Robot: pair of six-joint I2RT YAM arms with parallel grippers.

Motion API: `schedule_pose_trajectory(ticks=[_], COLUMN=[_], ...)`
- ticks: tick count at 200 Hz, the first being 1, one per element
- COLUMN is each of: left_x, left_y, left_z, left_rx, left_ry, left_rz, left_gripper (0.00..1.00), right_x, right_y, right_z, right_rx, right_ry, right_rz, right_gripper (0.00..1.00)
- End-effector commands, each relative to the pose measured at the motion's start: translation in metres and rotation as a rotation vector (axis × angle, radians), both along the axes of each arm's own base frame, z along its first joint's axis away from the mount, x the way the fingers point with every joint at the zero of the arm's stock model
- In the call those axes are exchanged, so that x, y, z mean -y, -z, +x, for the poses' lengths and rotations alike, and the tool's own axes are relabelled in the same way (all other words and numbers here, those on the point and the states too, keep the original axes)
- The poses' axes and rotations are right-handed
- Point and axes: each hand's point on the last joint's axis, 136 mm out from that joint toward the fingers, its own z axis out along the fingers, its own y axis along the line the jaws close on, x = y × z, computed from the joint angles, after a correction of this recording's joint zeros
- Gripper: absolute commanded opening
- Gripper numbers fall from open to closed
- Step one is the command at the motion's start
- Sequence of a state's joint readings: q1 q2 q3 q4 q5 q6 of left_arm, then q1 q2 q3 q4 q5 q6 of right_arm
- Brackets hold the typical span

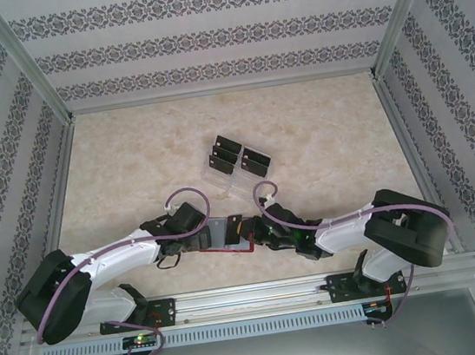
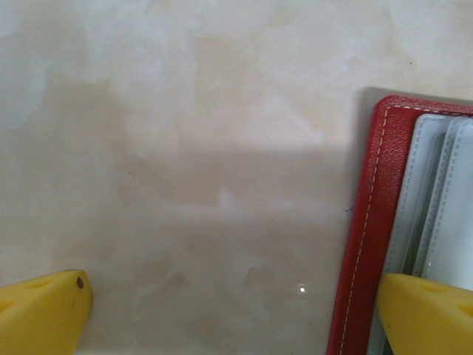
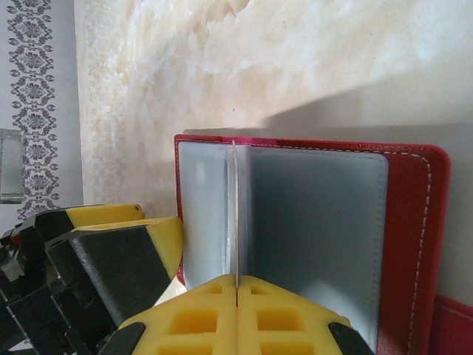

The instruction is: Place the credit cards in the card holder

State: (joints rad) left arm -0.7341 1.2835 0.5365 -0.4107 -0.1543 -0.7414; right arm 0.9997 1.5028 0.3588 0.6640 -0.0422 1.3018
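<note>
Over open card holder [image 3: 417, 222], right pincer [image 3: 236, 287] pinching credit card [image 3: 235, 214] edge-on; left pincer [image 2: 233, 296] spread

Table [image 1: 130, 157]: pale beige marble-look top, bare over most of its area. Clear plastic tray [image 1: 237, 162] sits approx mid-table w/ black credit cards [image 1: 227, 141] standing in its slots. Red card holder [image 1: 221, 235] lies open flat nr the front edge, grey sleeves up, apart from tray.
</note>
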Motion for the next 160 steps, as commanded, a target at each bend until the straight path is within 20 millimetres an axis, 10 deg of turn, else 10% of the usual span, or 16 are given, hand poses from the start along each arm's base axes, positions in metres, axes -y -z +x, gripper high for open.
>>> schedule_pose_trajectory(ticks=[1, 160], left_x=[-0.009, -0.007], left_y=[0.012, -0.025], left_z=[-0.014, 0.005], left_rx=[-0.041, 0.049], left_ry=[0.02, 0.033], left_rz=[0.047, 0.068], left_gripper=[1.0, 1.0], right_x=[-0.007, -0.004], right_y=[0.0, 0.007], right_z=[-0.002, -0.011], right_rx=[0.004, 0.022], right_ry=[-0.015, -0.058], right_rz=[0.034, 0.065], right_gripper=[0.0, 0.0])
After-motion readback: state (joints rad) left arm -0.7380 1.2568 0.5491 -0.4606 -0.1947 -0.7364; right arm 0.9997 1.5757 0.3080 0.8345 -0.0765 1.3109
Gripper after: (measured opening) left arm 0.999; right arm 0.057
